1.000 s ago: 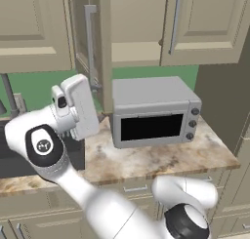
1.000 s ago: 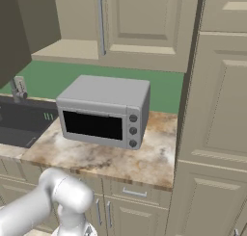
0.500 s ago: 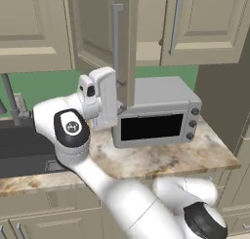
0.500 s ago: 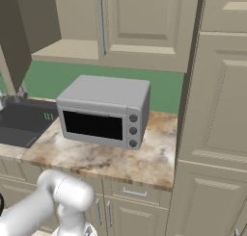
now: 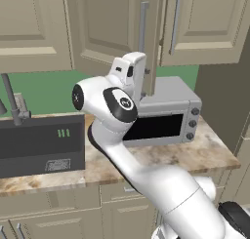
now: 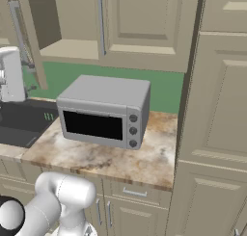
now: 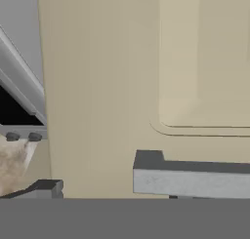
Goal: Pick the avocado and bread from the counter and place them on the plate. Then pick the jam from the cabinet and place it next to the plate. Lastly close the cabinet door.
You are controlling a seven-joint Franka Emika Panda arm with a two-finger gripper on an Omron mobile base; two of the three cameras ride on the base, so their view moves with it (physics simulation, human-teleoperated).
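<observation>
The cabinet door hangs part-way open, its long silver handle upright. My gripper is pressed up against the door's lower edge, above the microwave; its fingertips show between the hand and the door. The hand view looks flat onto the door panel, with the silver handle across the bottom and one dark fingertip at lower left. From the right, the open cabinet shows a bare shelf, with the door and my hand at its left. Avocado, bread, plate and jam are out of view.
A silver microwave stands on the marbled counter right under the door. A dark sink with a faucet lies to the left. A tall beige cabinet closes off the counter's right end.
In the left base view the hand and the door handle have travelled right together, from left of the microwave to above it. The door has swung toward the cabinet.
</observation>
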